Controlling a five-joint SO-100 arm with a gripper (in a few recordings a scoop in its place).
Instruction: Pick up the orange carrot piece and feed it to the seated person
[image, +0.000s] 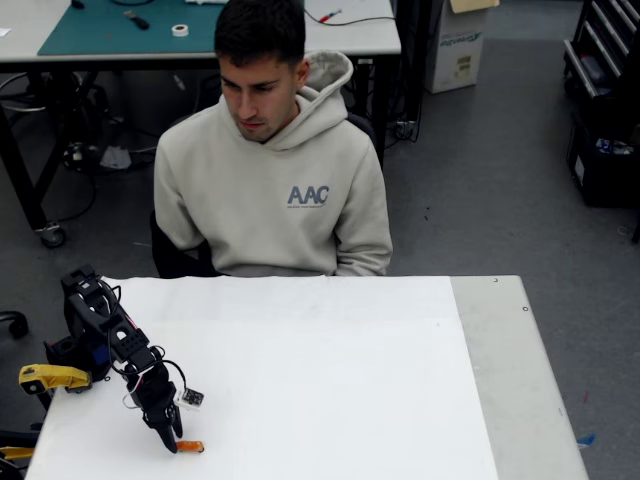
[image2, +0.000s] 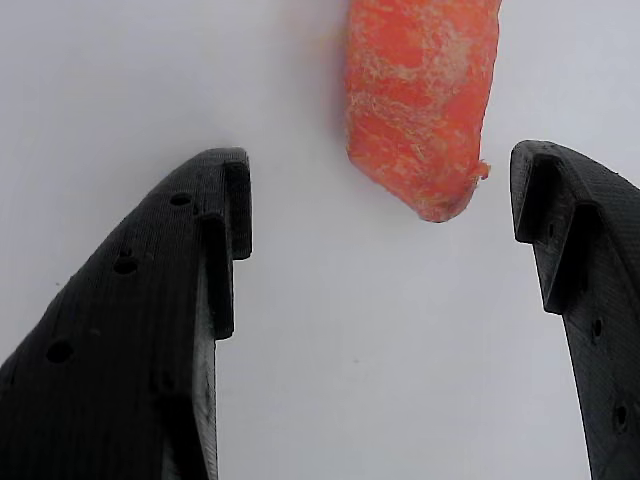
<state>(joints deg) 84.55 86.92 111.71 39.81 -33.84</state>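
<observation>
Nothing done yet: orange carrot piece lying on white counter, gripper jaws spread astride its tip, ungrasped; lift and delivery to seated person remaining.

A white table fills the foreground of the fixed view, with a bare grey strip along its right side. Behind it stands a workbench with a green mat on top, and a roll of white tape lies on the mat. A cardboard box sits on the grey floor to the right, near dark shelving at the edge.
</observation>
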